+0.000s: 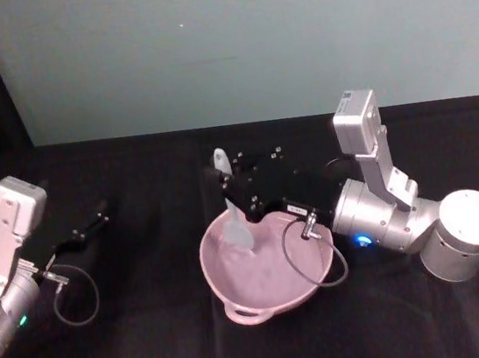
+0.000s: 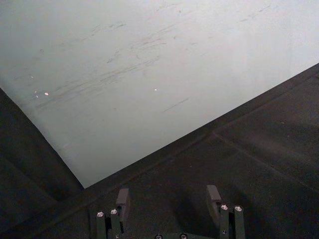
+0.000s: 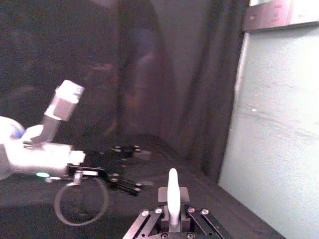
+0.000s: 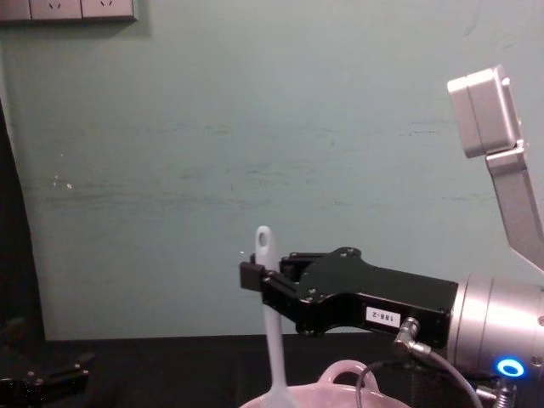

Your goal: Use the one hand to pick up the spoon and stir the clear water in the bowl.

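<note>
Right gripper (image 1: 228, 189): pinching the spoon (image 1: 238, 225) by its handle, just above the bowl (image 1: 275, 280).
Spoon: upright, with its head down inside the bowl.
Left gripper (image 1: 87, 230): spread, empty, well left of the bowl.
Progress: pickup done — stirring seemingly in hand.

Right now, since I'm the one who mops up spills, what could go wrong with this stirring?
The right gripper pinches the spoon high on its slim handle, so the head may swing or slip in the jaws. The grey cable loop hangs over the rim of the bowl and might snag it. Nothing steadies the bowl; a push on its wall could slide or tip it. The left gripper sits idle at the left.
</note>
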